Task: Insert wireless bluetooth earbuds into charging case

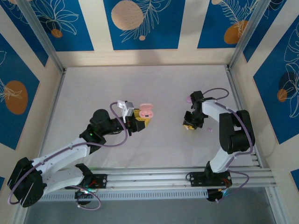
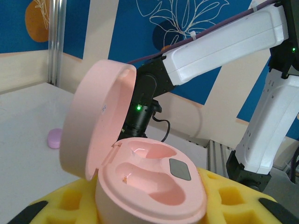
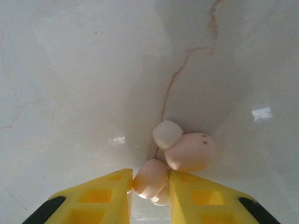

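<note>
Table (image 3: 70,70), walls (image 1: 140,57) well off: right fingers (image 3: 201,200) pinch earbud (image 3: 150,179).

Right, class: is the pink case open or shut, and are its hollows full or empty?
Open and empty. The pink case has its lid swung up, and both hollows lie bare.

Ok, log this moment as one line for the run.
left gripper: holding open, empty pink charging case | right gripper: closed on pink earbud on table
</note>
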